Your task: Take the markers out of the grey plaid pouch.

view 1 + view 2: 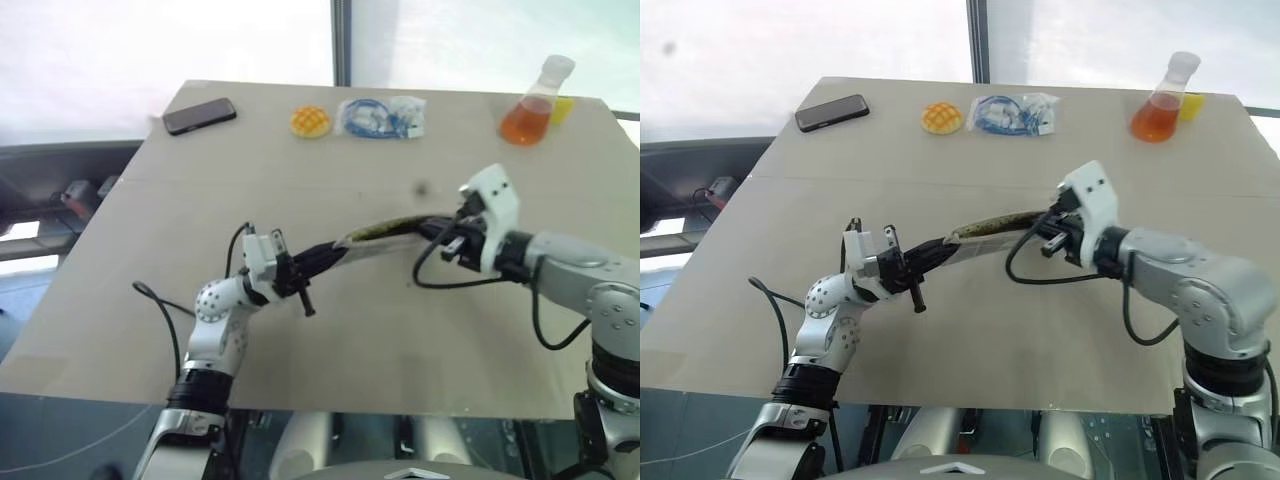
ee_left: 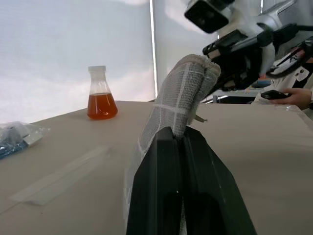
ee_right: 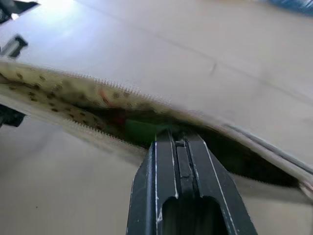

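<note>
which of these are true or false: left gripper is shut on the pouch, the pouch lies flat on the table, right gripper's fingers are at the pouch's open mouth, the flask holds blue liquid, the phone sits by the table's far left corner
1. The left gripper is shut on the grey plaid pouch: true.
2. The pouch lies flat on the table: false, it is held up between the two grippers.
3. The right gripper has its fingers at the pouch's open mouth: true.
4. The flask holds blue liquid: false, the liquid is orange.
5. The phone sits by the far left corner: true.

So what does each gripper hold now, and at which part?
The left gripper holds the grey plaid pouch by one end. The right gripper reaches, shut, into its open mouth; what it holds cannot be told.
</note>
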